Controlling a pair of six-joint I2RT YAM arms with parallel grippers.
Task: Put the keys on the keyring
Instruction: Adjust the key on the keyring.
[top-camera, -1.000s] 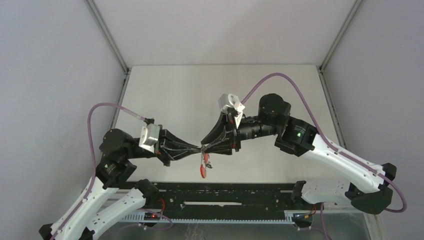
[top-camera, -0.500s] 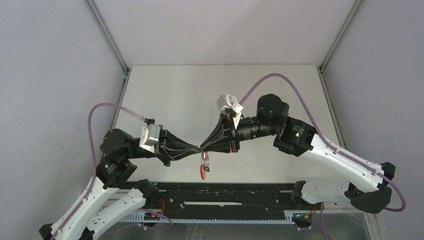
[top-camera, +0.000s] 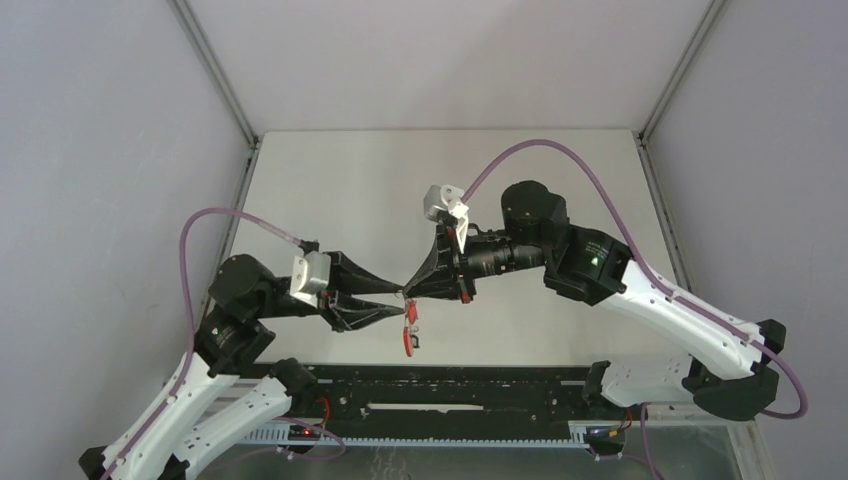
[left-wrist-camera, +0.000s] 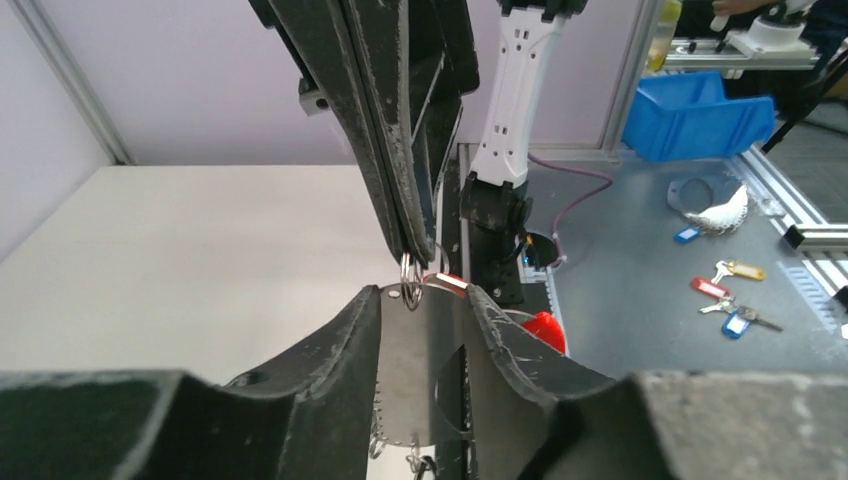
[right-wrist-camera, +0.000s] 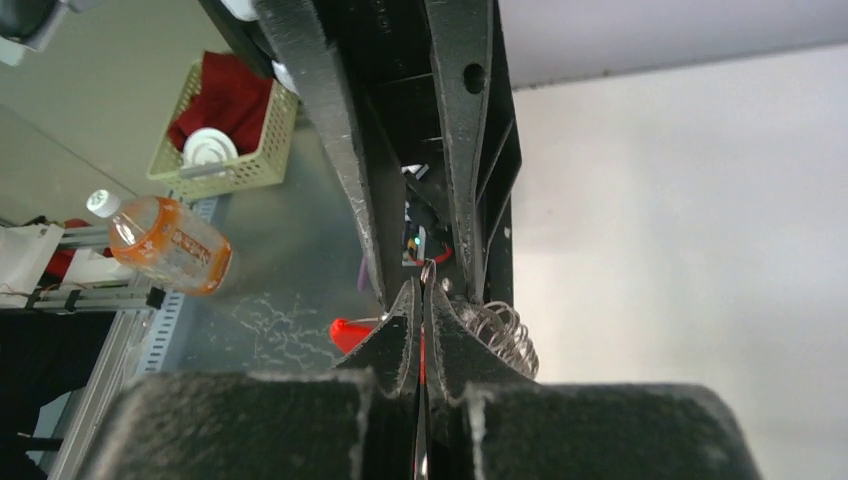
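A handover at centre frame: the right gripper (top-camera: 410, 291) has just pinched shut on the keyring (left-wrist-camera: 411, 281), while the left gripper (top-camera: 397, 301) has let go, its fingers partway apart and holding nothing. The red strap (top-camera: 408, 338) dangles below, so the ring looks free for threading

Right fingers (right-wrist-camera: 400, 335) pressed together — keyring (right-wrist-camera: 427, 268) pinched at tips, red strap (right-wrist-camera: 350, 328) beside

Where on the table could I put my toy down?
The white tabletop is bare from the back wall down to the two arms. It is crowded at the front middle, where the left gripper and right gripper meet with the curved red strap hanging.
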